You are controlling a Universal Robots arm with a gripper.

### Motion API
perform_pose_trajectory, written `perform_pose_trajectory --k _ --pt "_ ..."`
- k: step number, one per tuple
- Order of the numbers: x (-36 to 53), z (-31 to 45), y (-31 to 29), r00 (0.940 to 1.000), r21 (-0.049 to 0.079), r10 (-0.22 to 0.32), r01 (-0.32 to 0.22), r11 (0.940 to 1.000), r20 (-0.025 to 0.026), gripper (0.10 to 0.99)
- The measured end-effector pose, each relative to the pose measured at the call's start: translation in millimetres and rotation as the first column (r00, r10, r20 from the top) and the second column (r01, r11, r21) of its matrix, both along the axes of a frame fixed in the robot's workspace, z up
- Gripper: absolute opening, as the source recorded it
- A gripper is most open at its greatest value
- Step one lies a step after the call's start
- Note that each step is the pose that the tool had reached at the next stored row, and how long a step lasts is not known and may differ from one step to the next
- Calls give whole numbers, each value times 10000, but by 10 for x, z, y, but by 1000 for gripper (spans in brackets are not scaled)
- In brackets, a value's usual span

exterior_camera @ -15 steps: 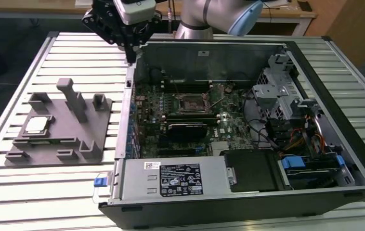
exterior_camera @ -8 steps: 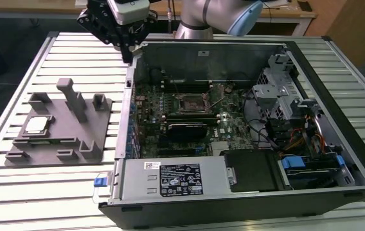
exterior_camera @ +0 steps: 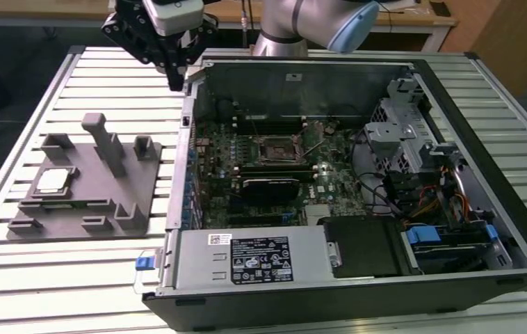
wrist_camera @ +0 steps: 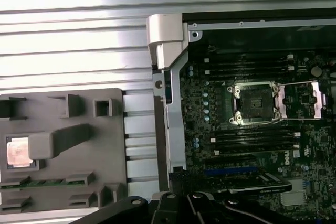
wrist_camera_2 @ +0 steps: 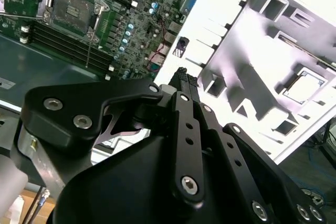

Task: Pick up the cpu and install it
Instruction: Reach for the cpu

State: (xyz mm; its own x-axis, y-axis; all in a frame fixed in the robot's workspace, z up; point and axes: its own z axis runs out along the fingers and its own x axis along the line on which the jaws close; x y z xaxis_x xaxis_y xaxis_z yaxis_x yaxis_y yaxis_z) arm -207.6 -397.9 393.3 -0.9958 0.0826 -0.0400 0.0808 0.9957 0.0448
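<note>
The fingers (wrist_camera_2: 185,103) of the gripper (exterior_camera: 176,82) look pressed together with nothing between them, hanging over the slatted table (exterior_camera: 78,76), just beside the corner of the open computer case (exterior_camera: 189,139). Toward the exterior view's left of them, well apart, the cpu (exterior_camera: 52,181) lies flat in a grey fixture tray (exterior_camera: 106,216). Toward the right of them, inside the case, sits the socket (exterior_camera: 273,148), its metal frame swung open.

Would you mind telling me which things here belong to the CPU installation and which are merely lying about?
For the job: cpu in the grey holder; open motherboard socket; pincer, empty.
Lying about: power supply; drive cage; cables.
</note>
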Motion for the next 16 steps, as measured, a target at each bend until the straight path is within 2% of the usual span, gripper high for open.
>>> perform_pose_trajectory --k 16 --pt "-214 0 0 10000 0 -26 26 10000 0 106"
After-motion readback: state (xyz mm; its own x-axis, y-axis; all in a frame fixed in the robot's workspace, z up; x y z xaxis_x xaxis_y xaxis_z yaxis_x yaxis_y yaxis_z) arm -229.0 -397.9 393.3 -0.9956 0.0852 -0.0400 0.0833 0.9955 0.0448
